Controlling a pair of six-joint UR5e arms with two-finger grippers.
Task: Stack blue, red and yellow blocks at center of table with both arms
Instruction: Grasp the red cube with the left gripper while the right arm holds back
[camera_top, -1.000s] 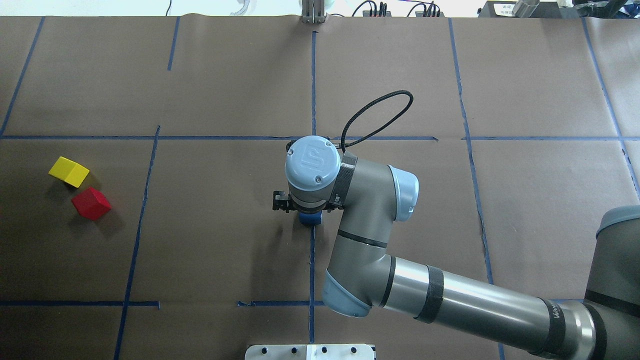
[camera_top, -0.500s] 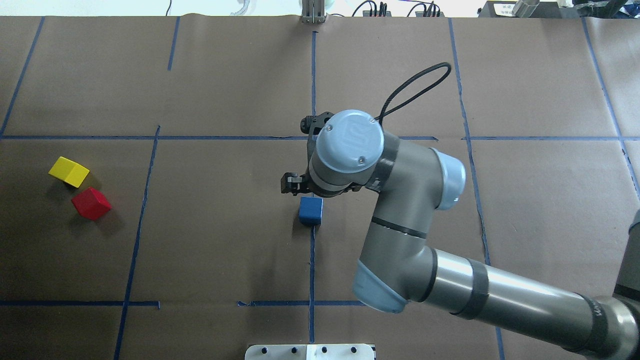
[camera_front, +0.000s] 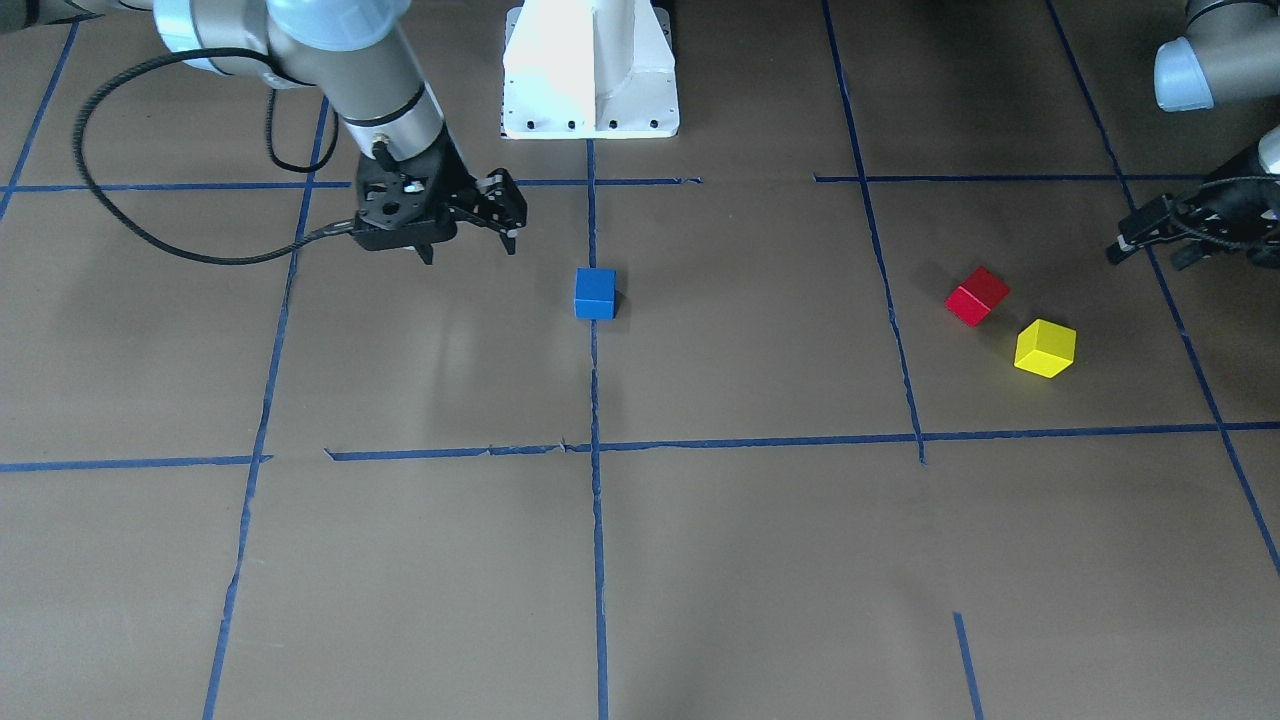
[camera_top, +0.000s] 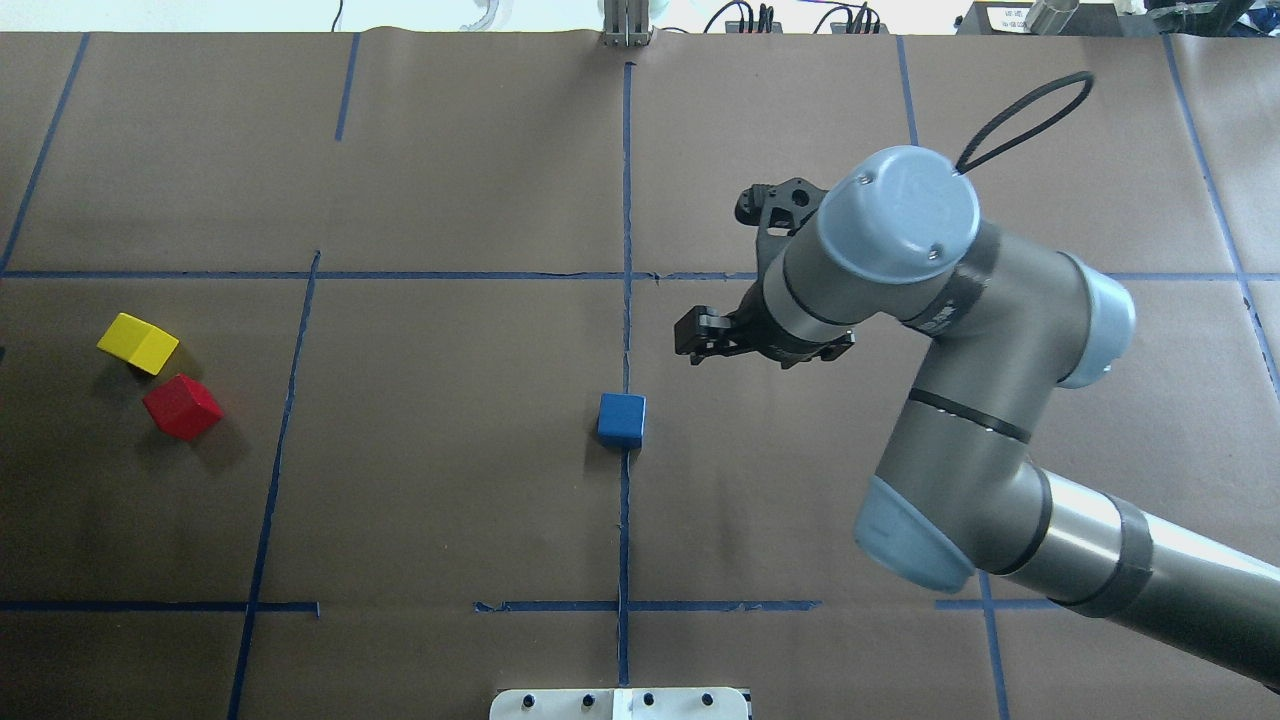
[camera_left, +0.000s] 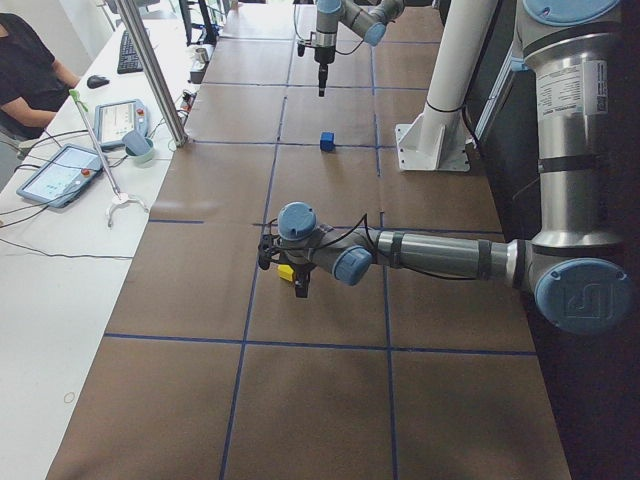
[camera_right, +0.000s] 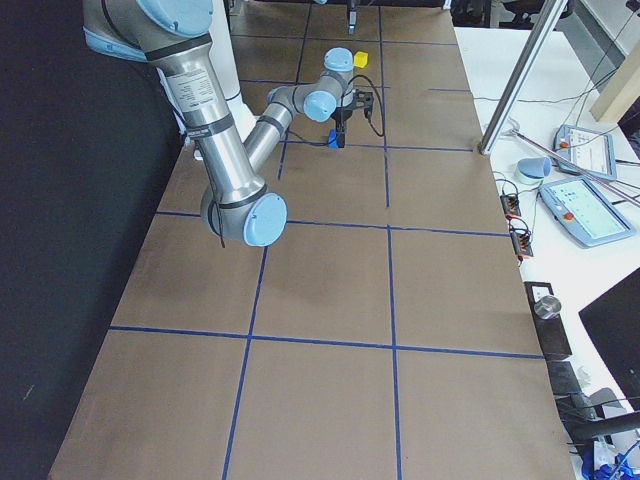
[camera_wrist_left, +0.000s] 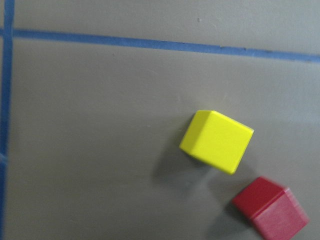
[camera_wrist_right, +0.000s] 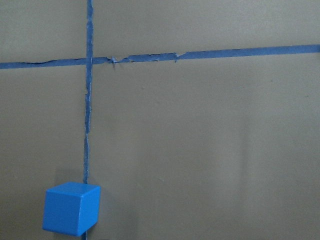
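The blue block (camera_top: 621, 419) stands alone on the centre tape line; it also shows in the front view (camera_front: 595, 293) and low left in the right wrist view (camera_wrist_right: 70, 208). My right gripper (camera_front: 470, 252) is open and empty, raised off the table to the block's right (camera_top: 740, 345). The red block (camera_top: 181, 407) and the yellow block (camera_top: 138, 343) lie close together at the table's left end. My left gripper (camera_front: 1145, 258) hovers open near them. The left wrist view shows the yellow block (camera_wrist_left: 217, 141) and the red block (camera_wrist_left: 270, 209), with no fingers in view.
The white robot base plate (camera_front: 590, 90) sits at the table's near edge. A black cable loop (camera_top: 1030, 110) hangs off the right wrist. A metal pole (camera_left: 150, 70) and tablets (camera_left: 60, 170) stand on the operators' side table, where a person (camera_left: 25, 70) sits.
My right gripper was down at the blue block, already open, then rose and moved away to the right. The blue block stays on the centre line. Red and yellow blocks have not moved.
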